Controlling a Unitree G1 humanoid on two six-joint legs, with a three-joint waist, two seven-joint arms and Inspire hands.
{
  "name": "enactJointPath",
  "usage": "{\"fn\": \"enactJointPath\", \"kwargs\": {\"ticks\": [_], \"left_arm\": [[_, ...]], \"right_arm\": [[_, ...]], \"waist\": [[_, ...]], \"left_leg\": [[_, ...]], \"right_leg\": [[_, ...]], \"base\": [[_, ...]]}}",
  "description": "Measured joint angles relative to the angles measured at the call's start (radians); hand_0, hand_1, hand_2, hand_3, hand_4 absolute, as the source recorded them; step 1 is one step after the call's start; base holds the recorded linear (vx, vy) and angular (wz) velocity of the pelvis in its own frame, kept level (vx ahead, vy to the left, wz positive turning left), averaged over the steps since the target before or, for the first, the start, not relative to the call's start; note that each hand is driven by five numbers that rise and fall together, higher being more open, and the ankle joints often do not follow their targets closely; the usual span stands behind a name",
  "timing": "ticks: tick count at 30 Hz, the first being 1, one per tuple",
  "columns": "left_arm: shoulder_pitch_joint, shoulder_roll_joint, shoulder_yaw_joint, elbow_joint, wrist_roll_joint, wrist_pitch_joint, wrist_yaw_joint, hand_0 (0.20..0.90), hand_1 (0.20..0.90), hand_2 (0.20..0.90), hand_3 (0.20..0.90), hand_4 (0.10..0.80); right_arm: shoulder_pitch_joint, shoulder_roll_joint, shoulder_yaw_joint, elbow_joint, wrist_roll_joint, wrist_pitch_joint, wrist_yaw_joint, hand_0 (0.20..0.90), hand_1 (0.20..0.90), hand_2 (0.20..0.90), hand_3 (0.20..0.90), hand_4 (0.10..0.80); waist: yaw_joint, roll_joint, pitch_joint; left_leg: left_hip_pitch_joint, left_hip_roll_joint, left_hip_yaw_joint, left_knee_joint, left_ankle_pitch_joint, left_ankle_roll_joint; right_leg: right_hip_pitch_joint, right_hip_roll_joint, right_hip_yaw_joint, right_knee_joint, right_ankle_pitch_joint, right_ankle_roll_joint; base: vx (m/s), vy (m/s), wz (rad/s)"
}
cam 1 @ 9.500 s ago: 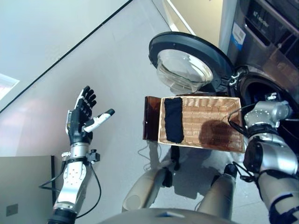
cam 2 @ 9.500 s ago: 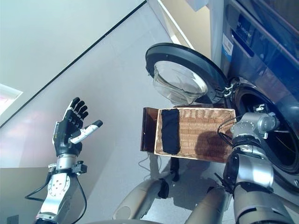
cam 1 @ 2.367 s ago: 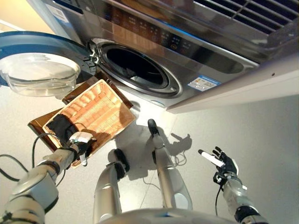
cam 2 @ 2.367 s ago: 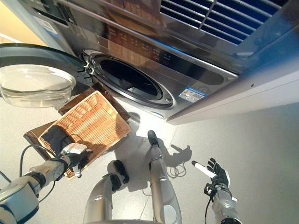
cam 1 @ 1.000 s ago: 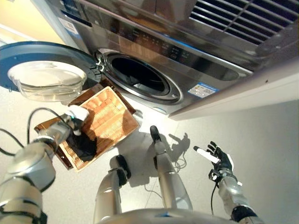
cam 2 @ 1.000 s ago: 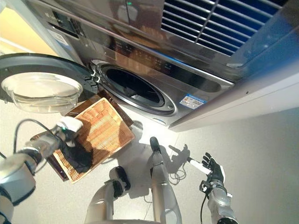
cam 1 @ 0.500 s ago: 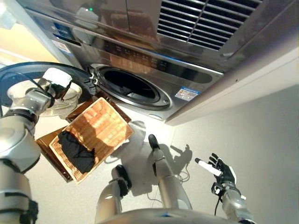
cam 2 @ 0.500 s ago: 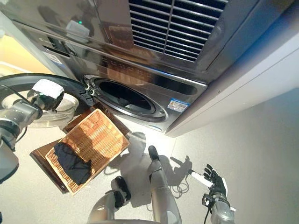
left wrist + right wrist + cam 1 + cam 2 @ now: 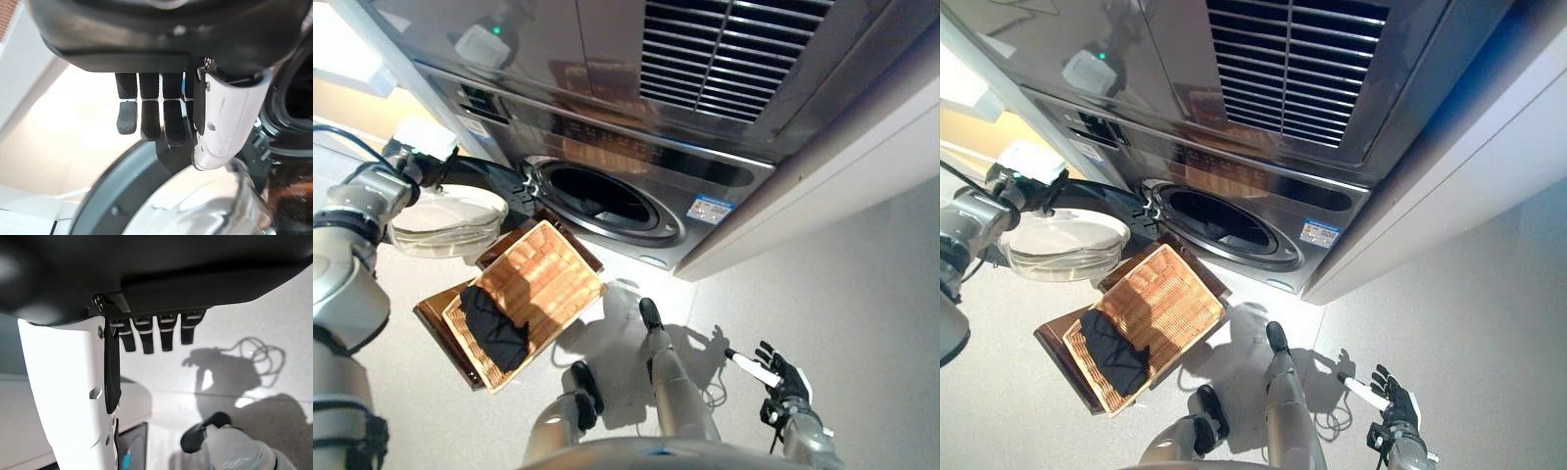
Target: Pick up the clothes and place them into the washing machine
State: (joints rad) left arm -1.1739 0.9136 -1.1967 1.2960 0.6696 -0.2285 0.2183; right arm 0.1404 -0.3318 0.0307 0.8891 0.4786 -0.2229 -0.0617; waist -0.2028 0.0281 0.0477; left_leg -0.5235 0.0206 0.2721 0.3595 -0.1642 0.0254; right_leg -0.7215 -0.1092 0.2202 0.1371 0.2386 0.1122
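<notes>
Pale grey floor (image 9: pixel 862 294) runs up to a steel washer (image 9: pixel 636 137) whose round drum opening (image 9: pixel 599 199) gapes dark, its door (image 9: pixel 450 220) swung wide to the left of the opening, with the clear bowl of the glass facing up. Just below the opening and in front of the washer, a wicker basket (image 9: pixel 543 284) sits on a brown tray (image 9: pixel 435 313). One dark garment (image 9: pixel 494 323) lies crumpled in the basket's end farthest from the washer (nothing is holding it). The left robot hand (image 9: pixel 423 147) is raised by the door's outer rim, left of the opening; in its wrist view the fingers (image 9: pixel 149 112) hang straight side by side with the white-covered thumb alongside, gripping nothing. The right robot hand (image 9: pixel 781 377) is well right of the washer, low over the floor, fingers spread and empty.
</notes>
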Motion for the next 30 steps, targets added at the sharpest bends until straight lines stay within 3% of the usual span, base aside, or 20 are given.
{"fn": "enactJointPath", "kwargs": {"ticks": [3, 5, 7, 8, 9, 10, 11, 12, 14, 15, 16, 18, 23, 26, 27, 28, 30], "left_arm": [[0.066, -0.008, 0.016, 0.001, -0.008, 0.0, -0.005, 0.9, 0.9, 0.9, 0.9, 0.8], [0.112, -0.018, 0.018, 0.002, -0.006, -0.001, -0.026, 0.9, 0.9, 0.9, 0.9, 0.8], [0.161, -0.029, 0.039, 0.001, -0.006, -0.002, -0.041, 0.9, 0.9, 0.9, 0.9, 0.8], [0.202, -0.055, 0.064, 0.005, -0.007, 0.007, -0.048, 0.9, 0.9, 0.9, 0.9, 0.8], [0.219, -0.069, 0.08, 0.011, -0.007, 0.013, -0.048, 0.9, 0.9, 0.9, 0.9, 0.8], [0.261, -0.108, 0.104, 0.008, -0.01, 0.024, -0.048, 0.9, 0.9, 0.9, 0.9, 0.8], [0.315, -0.139, 0.122, 0.007, -0.012, 0.025, -0.054, 0.9, 0.9, 0.9, 0.9, 0.8], [0.386, -0.177, 0.191, 0.014, -0.018, 0.031, -0.06, 0.9, 0.9, 0.9, 0.9, 0.8], [0.47, -0.226, 0.202, 0.017, -0.023, 0.024, -0.083, 0.9, 0.9, 0.9, 0.9, 0.8], [0.532, -0.269, 0.296, 0.022, -0.058, 0.029, -0.086, 0.9, 0.9, 0.9, 0.9, 0.8], [0.557, -0.294, 0.321, 0.03, -0.083, 0.031, -0.087, 0.9, 0.9, 0.9, 0.9, 0.8], [0.69, -0.368, 0.489, 0.033, -0.172, 0.033, -0.076, 0.9, 0.9, 0.9, 0.9, 0.8], [0.794, -0.41, 0.495, 0.033, -0.218, 0.067, -0.076, 0.9, 0.9, 0.9, 0.9, 0.8], [0.791, -0.405, 0.486, 0.032, -0.211, 0.086, -0.073, 0.9, 0.9, 0.9, 0.9, 0.8], [0.781, -0.4, 0.479, 0.032, -0.207, 0.091, -0.069, 0.9, 0.9, 0.9, 0.9, 0.8], [0.76, -0.392, 0.458, 0.03, -0.198, 0.091, -0.062, 0.9, 0.9, 0.9, 0.9, 0.8], [0.737, -0.387, 0.428, 0.028, -0.168, 0.089, -0.063, 0.9, 0.9, 0.9, 0.9, 0.8]], "right_arm": [[-0.002, -0.002, -0.004, 0.016, 0.001, 0.001, -0.001, 0.9, 0.9, 0.9, 0.9, 0.8], [-0.001, -0.002, -0.003, 0.036, 0.001, 0.003, -0.001, 0.9, 0.9, 0.9, 0.9, 0.8], [0.001, -0.002, -0.003, 0.051, 0.001, 0.005, -0.002, 0.9, 0.9, 0.9, 0.9, 0.8], [0.005, -0.003, -0.007, 0.052, 0.001, 0.005, -0.002, 0.9, 0.9, 0.9, 0.9, 0.8], [0.007, -0.002, -0.008, 0.056, 0.001, 0.006, -0.001, 0.9, 0.9, 0.9, 0.9, 0.8], [0.017, 0.0, -0.009, 0.07, 0.0, 0.008, -0.001, 0.9, 0.9, 0.9, 0.9, 0.8], [0.011, 0.0, -0.022, 0.082, 0.0, 0.008, -0.001, 0.9, 0.9, 0.9, 0.9, 0.8], [0.004, -0.002, -0.041, 0.087, 0.0, 0.006, -0.003, 0.9, 0.9, 0.9, 0.9, 0.8], [-0.019, -0.01, -0.058, 0.11, 0.0, 0.007, -0.003, 0.9, 0.9, 0.9, 0.9, 0.8], [-0.029, -0.016, -0.063, 0.118, 0.001, 0.01, -0.007, 0.9, 0.9, 0.9, 0.9, 0.8], [-0.03, -0.018, -0.065, 0.12, 0.001, 0.009, -0.009, 0.9, 0.9, 0.9, 0.9, 0.8], [-0.069, -0.018, -0.07, 0.172, 0.001, 0.007, -0.008, 0.9, 0.9, 0.9, 0.9, 0.8], [-0.169, -0.031, -0.068, 0.303, 0.004, 0.011, -0.011, 0.9, 0.9, 0.9, 0.9, 0.8], [-0.206, -0.044, -0.06, 0.304, 0.005, 0.009, -0.007, 0.9, 0.9, 0.9, 0.9, 0.8], [-0.213, -0.042, -0.061, 0.305, 0.005, 0.013, -0.007, 0.9, 0.9, 0.9, 0.9, 0.8], [-0.214, -0.042, -0.062, 0.307, 0.005, 0.019, -0.007, 0.9, 0.9, 0.9, 0.9, 0.8], [-0.231, -0.053, -0.067, 0.321, 0.011, 0.025, -0.008, 0.9, 0.9, 0.9, 0.9, 0.8]], "waist": [[-0.002, 0.001, -0.007], [-0.002, 0.0, -0.014], [-0.001, 0.002, -0.024], [0.01, 0.013, -0.031], [0.011, 0.019, -0.034], [0.001, 0.019, -0.043], [0.006, 0.017, -0.045], [0.007, 0.017, -0.049], [0.015, 0.014, -0.051], [0.015, 0.013, -0.05], [0.014, 0.012, -0.051], [0.031, 0.004, -0.053], [0.075, -0.012, -0.045], [0.083, -0.009, -0.041], [0.08, -0.01, -0.037], [0.076, -0.029, -0.024], [0.078, -0.04, -0.017]], "left_leg": [[0.001, 0.0, -0.003, 0.001, 0.0, -0.002], [0.001, -0.001, -0.004, 0.0, 0.001, -0.002], [0.002, -0.002, -0.004, -0.015, 0.001, 0.0], [-0.002, 0.009, -0.009, -0.045, 0.023, 0.016], [-0.006, 0.02, -0.002, -0.047, 0.027, 0.016], [-0.01, 0.019, -0.009, -0.055, 0.042, -0.002], [-0.007, 0.013, -0.018, -0.06, 0.054, -0.007], [-0.003, 0.018, -0.022, -0.066, 0.057, -0.011], [-0.004, 0.016, -0.026, -0.066, 0.059, -0.014], [0.001, 0.02, -0.03, -0.064, 0.06, -0.014], [0.008, 0.017, -0.03, -0.066, 0.06, -0.015], [0.018, 0.018, -0.053, -0.066, 0.058, -0.017], [0.0, 0.004, -0.077, -0.068, 0.067, -0.013], [-0.016, 0.011, -0.072, -0.108, 0.095, 0.006], [-0.028, 0.026, -0.063, -0.104, 0.112, -0.002], [-0.029, 0.022, -0.063, -0.103, 0.113, -0.007], [-0.043, 0.02, -0.08, -0.104, 0.116, -0.012]], "right_leg": [[0.001, -0.004, 0.0, 0.005, -0.012, -0.01], [0.002, -0.005, -0.002, 0.003, -0.019, -0.001], [0.003, -0.007, -0.006, -0.014, -0.039, 0.013], [-0.003, -0.004, -0.025, -0.01, -0.076, 0.039], [-0.011, -0.001, -0.024, 0.024, -0.072, 0.023], [-0.02, 0.003, -0.036, 0.103, -0.097, -0.013], [-0.018, 0.006, -0.039, 0.096, -0.097, -0.014], [-0.017, 0.01, -0.036, 0.092, -0.094, -0.013], [-0.013, 0.013, -0.037, 0.083, -0.081, -0.017], [-0.006, 0.014, -0.039, 0.083, -0.08, -0.017], [0.003, 0.015, -0.039, 0.081, -0.08, -0.017], [0.021, 0.013, -0.046, 0.081, -0.087, -0.016], [0.017, -0.002, -0.07, 0.068, -0.096, -0.01], [0.008, -0.005, -0.084, 0.044, -0.11, 0.019], [-0.009, 0.0, -0.098, 0.125, -0.114, 0.01], [-0.013, 0.001, -0.095, 0.16, -0.15, -0.021], [-0.018, 0.007, -0.091, 0.134, -0.152, -0.02]], "base": [[-0.073, -0.032, 0.01], [-0.038, -0.021, 0.01], [-0.018, -0.005, -0.05], [-0.028, -0.004, -0.05], [-0.022, -0.004, 0.22], [-0.015, -0.006, 0.3], [-0.014, -0.01, 0.19], [-0.02, -0.01, -0.09], [-0.026, -0.017, -0.08], [0.0, 0.0, 0.0], [0.0, 0.0, 0.0], [-0.053, -0.013, 0.08], [-0.048, 0.005, 0.2], [-0.038, 0.016, 0.03], [-0.045, 0.021, 0.19], [-0.044, 0.029, 0.21], [-0.033, 0.035, -0.03]]}}
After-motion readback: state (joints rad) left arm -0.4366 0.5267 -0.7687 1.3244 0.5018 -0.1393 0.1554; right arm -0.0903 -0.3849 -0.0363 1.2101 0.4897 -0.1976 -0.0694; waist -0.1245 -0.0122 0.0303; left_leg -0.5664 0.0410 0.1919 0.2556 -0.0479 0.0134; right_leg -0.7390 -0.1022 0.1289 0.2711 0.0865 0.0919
